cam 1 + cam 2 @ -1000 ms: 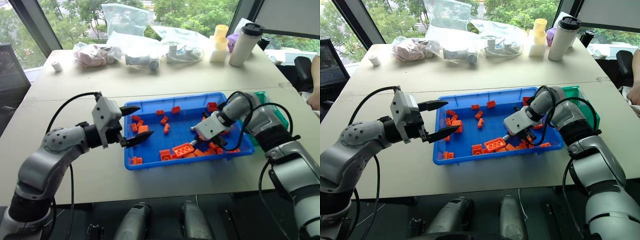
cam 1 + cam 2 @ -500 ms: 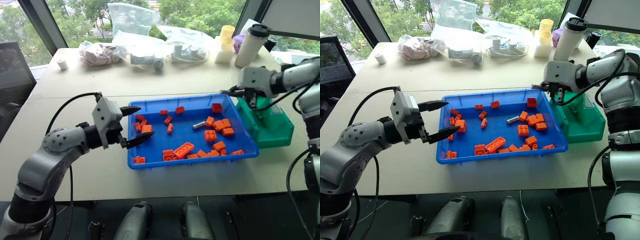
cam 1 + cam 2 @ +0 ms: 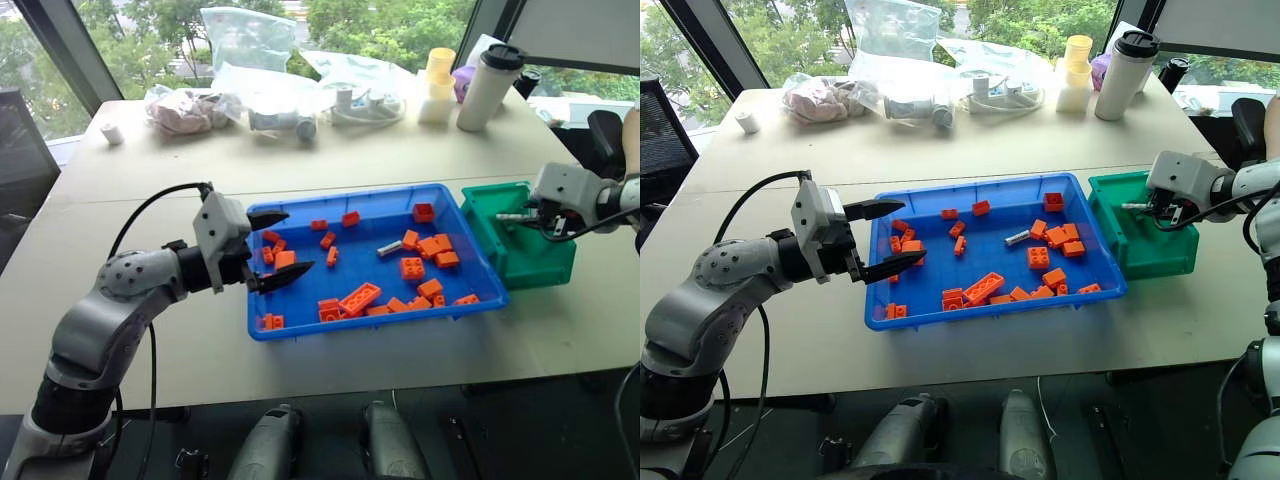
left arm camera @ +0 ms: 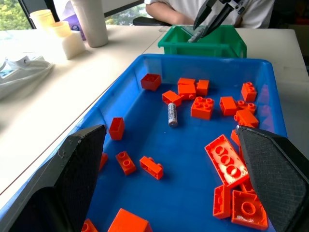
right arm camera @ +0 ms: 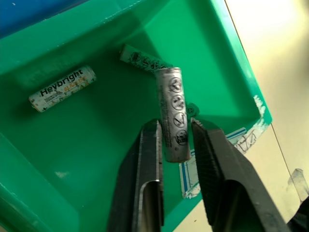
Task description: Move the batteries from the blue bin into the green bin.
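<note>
The blue bin [image 3: 370,325] holds one silver battery [image 3: 391,248] lying among orange bricks near its far right part. To the bin's right stands the green bin [image 3: 540,262], with two batteries [image 5: 62,88] on its floor. My right gripper [image 3: 510,215] hangs over the green bin. A third battery [image 5: 171,113] sits between its fingers, which are parted slightly wider than it. My left gripper [image 3: 297,240] is open and empty, level at the blue bin's left rim and pointing across it.
Orange bricks [image 3: 364,298] are scattered through the blue bin. Plastic bags [image 3: 250,95], a white tumbler [image 3: 490,88] and small containers line the table's far edge. A person [image 4: 193,7] sits beyond the table's right side.
My right gripper rose from the blue bin's bricks with a battery and swung right to above the green bin, and its fingers have parted. The left arm stayed put.
</note>
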